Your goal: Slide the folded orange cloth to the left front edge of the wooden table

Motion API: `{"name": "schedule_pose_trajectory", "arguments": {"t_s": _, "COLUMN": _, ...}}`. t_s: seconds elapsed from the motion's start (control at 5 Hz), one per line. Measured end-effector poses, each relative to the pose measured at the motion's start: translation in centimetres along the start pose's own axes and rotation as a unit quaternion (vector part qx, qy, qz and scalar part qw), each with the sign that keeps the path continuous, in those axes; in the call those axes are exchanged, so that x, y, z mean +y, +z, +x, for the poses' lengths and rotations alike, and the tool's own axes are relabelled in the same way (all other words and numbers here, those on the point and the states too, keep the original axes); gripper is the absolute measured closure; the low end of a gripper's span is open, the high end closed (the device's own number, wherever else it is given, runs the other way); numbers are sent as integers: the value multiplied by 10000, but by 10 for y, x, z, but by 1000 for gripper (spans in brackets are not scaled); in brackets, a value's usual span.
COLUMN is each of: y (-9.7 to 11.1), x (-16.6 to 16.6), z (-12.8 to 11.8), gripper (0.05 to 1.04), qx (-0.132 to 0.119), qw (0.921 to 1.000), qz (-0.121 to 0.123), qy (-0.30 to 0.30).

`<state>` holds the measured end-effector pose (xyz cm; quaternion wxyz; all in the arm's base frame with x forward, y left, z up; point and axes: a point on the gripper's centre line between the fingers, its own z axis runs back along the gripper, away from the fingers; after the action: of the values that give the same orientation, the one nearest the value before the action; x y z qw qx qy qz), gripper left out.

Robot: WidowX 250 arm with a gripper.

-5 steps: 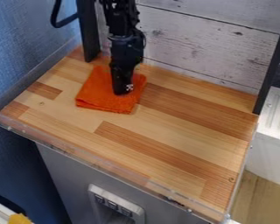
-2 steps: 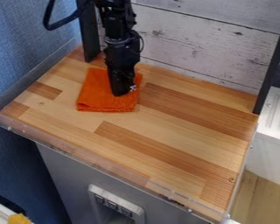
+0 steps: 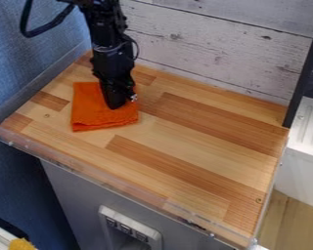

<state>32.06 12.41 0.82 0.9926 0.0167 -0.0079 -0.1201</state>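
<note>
Orange cloth is shifted L & turned under gripper, upper L of frame; prob. being repositioned; grip state can't be told.

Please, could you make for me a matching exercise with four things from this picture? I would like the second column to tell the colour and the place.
Column 1
1. Cloth
2. Gripper
3. Plank wall
4. Cabinet

Column 2
A. Pale, behind the wooden top
B. Grey, below the wooden top
C. Black, down at the middle of something soft
D. Orange, lying on the wooden top

Right pairs: 1-D, 2-C, 3-A, 4-B
</note>
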Motion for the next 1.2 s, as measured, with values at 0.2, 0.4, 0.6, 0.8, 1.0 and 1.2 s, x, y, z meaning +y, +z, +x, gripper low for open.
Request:
{"name": "schedule_pose_trajectory", "arguments": {"t_s": 0.2, "y": 0, "x": 4, "z": -12, "gripper": 1025, "qx": -49, "qw": 9991, "qz": -40, "qy": 414}}
{"name": "schedule_pose_trajectory", "arguments": {"t_s": 0.4, "y": -1, "x": 10, "z": -24, "gripper": 1000, "qx": -27, "qw": 9970, "qz": -124, "qy": 759}}
{"name": "schedule_pose_trajectory", "arguments": {"t_s": 0.6, "y": 3, "x": 13, "z": -38, "gripper": 844, "qx": 151, "qw": 9939, "qz": -249, "qy": 1067}}
{"name": "schedule_pose_trajectory", "arguments": {"t_s": 0.8, "y": 25, "x": 4, "z": -38, "gripper": 587, "qx": 181, "qw": 9907, "qz": -281, "qy": 1322}}
{"name": "schedule_pose_trajectory", "arguments": {"t_s": 1.0, "y": 53, "x": -27, "z": -24, "gripper": 285, "qx": 173, "qw": 9898, "qz": -276, "qy": 1386}}
{"name": "schedule_pose_trajectory", "arguments": {"t_s": 1.2, "y": 80, "x": -61, "z": -14, "gripper": 83, "qx": 159, "qw": 9893, "qz": -227, "qy": 1429}}
